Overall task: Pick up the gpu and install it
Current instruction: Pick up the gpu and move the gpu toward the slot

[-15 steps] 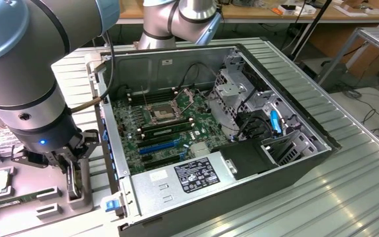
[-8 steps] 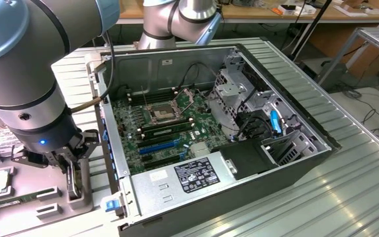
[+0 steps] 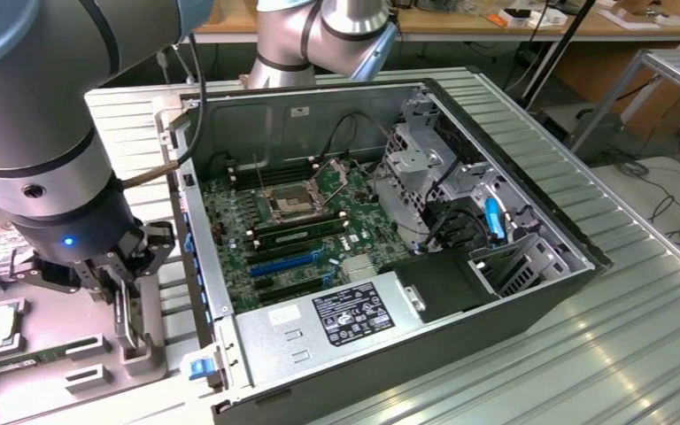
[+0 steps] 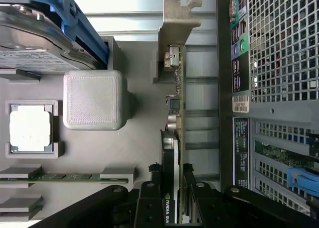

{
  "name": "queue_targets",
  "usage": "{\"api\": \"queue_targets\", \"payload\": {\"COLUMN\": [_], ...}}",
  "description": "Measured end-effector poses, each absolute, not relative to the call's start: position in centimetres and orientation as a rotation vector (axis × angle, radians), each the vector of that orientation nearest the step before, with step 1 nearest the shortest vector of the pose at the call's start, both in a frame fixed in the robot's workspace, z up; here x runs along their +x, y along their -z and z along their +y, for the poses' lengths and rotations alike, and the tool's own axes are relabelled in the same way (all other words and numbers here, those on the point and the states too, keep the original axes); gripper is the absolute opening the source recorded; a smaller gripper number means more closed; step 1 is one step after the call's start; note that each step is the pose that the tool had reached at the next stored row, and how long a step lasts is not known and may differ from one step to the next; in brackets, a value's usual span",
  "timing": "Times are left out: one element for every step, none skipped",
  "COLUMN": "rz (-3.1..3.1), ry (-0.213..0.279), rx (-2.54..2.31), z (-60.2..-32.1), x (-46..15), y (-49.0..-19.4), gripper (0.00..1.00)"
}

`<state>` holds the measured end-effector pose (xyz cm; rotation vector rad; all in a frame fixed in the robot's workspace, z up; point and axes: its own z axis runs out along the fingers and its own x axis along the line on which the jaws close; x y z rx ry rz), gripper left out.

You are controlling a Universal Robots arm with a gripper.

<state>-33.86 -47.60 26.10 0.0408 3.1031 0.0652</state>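
The gpu stands on its edge on the grey parts tray, beside the computer case. It is a thin green card with a black cooler and a silver end bracket. My gripper is over the cooler end, one black finger pressed against each face of the card. In the exterior view the gripper hangs low over the tray at the exterior view's left, with the gpu between its fingers. The open case shows the motherboard with blue card slots.
The tray also carries a processor chip, a memory stick, a grey block and a hard drive in a blue caddy. The case's meshed rear wall is close beside the card. A power supply fills the case's near corner.
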Motion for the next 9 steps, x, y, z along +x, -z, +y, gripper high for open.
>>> {"api": "queue_targets", "payload": {"rz": [3.103, 3.104, 3.104, 3.104, 3.104, 3.104, 3.104, 3.104, 3.104], "ry": [-0.065, -0.065, -0.065, -0.065, -0.065, -0.065, -0.065, -0.065, -0.065], "rx": [0.041, 0.041, 0.041, 0.041, 0.041, 0.041, 0.041, 0.041, 0.041], "z": [-47.6, -47.6, -47.6, -47.6, -47.6, -47.6, -47.6, -47.6, -47.6], "x": [-33.9, -33.9, -33.9, -33.9, -33.9, -33.9, -33.9, -33.9, -33.9], "y": [-26.4, -26.6, -26.7, -26.8, -26.9, -27.0, -27.2, -27.4, -27.6], "gripper": [0.27, 0.27, 0.27, 0.27, 0.27, 0.27, 0.27, 0.27, 0.27]}}
